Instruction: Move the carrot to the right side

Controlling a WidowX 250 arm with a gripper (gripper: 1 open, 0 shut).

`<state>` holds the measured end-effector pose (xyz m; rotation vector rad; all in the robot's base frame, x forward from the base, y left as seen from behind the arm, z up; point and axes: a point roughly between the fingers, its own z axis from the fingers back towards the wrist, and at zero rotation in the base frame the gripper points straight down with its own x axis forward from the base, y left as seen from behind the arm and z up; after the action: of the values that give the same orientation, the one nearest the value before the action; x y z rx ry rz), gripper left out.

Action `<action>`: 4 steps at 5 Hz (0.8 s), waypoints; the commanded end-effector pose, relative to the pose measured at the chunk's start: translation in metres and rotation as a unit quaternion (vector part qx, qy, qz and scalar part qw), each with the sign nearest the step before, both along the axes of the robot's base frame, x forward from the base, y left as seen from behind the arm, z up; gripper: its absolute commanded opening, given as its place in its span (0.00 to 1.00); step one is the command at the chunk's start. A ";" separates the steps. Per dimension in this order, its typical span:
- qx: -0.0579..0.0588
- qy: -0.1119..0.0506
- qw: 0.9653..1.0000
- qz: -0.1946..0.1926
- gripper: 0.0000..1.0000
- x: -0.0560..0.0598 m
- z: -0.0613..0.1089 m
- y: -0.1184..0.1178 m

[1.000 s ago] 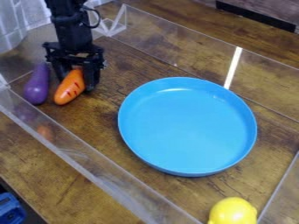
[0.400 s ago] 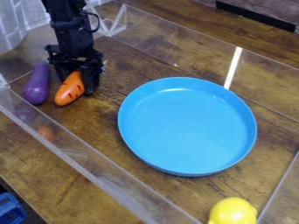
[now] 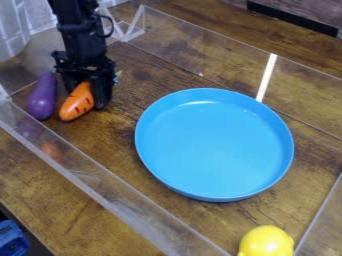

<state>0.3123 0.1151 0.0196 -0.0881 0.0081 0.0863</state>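
Observation:
The orange carrot [image 3: 78, 103] lies on the wooden table at the left, its leafy end up under the gripper. My black gripper [image 3: 83, 90] points straight down over it, its two fingers closed around the carrot's upper part. The fingers hide the carrot's top. The carrot's lower tip still rests near the table surface.
A purple eggplant [image 3: 44, 94] lies just left of the carrot, almost touching it. A large blue plate [image 3: 274, 165] fills the middle and right. A yellow lemon [image 3: 266, 242] sits at the bottom right. Clear plastic walls [image 3: 80, 170] enclose the work area.

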 end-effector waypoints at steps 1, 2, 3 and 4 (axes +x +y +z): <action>0.002 0.005 1.000 -0.001 0.00 -0.013 0.002 0.000; 0.001 0.009 1.000 -0.007 0.00 -0.010 0.001 0.002; -0.002 0.012 1.000 -0.012 0.00 -0.005 0.001 0.004; -0.004 0.015 1.000 -0.015 0.00 0.000 0.000 0.005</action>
<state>0.3132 0.1168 0.0187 -0.0943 0.0442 0.0511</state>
